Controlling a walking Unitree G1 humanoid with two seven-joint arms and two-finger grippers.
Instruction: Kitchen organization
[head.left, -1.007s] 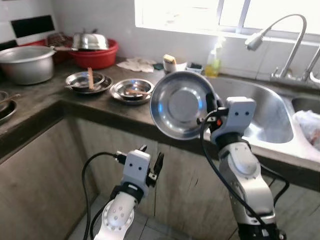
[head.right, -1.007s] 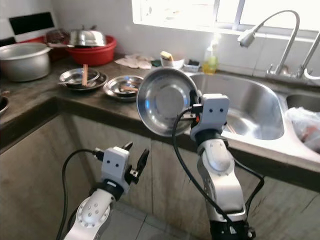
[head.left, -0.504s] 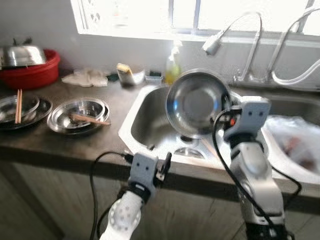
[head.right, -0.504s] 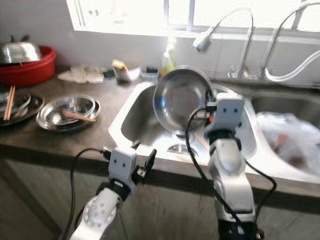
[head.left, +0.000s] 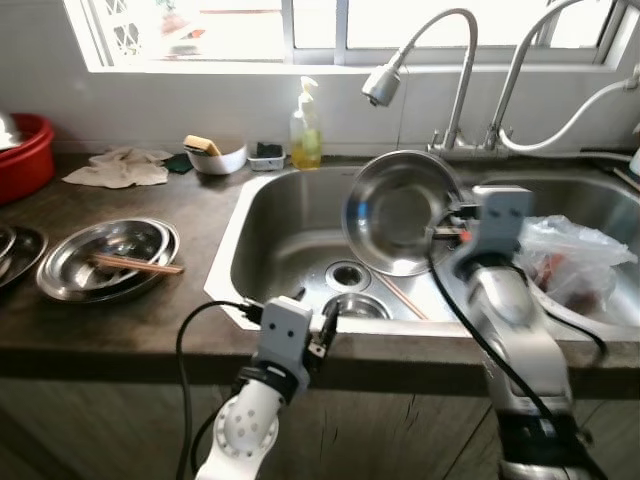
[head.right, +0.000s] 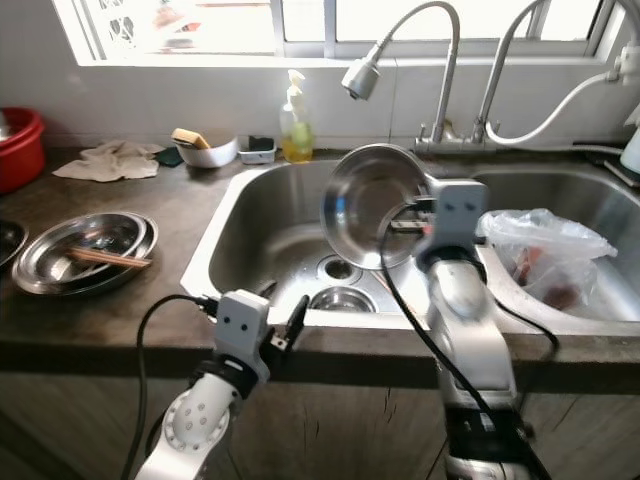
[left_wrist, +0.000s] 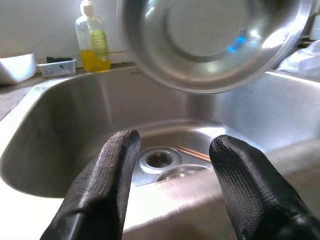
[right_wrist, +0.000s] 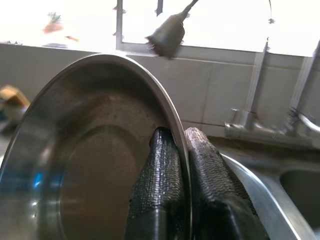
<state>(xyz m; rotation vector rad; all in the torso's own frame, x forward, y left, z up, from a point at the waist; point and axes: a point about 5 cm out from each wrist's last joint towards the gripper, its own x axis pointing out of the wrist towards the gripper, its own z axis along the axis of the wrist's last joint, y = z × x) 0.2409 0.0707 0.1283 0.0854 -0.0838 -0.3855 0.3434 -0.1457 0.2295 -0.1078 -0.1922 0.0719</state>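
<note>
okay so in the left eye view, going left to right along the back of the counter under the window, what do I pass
Red basin → crumpled cloth → white bowl with a sponge → small dark tray → yellow soap bottle → sprayer faucet → second faucet.

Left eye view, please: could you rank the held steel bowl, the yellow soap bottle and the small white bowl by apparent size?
1. Round steel bowl, though nearest the camera.
2. Yellow soap bottle.
3. Small white bowl, looking close to the bottle.
</note>
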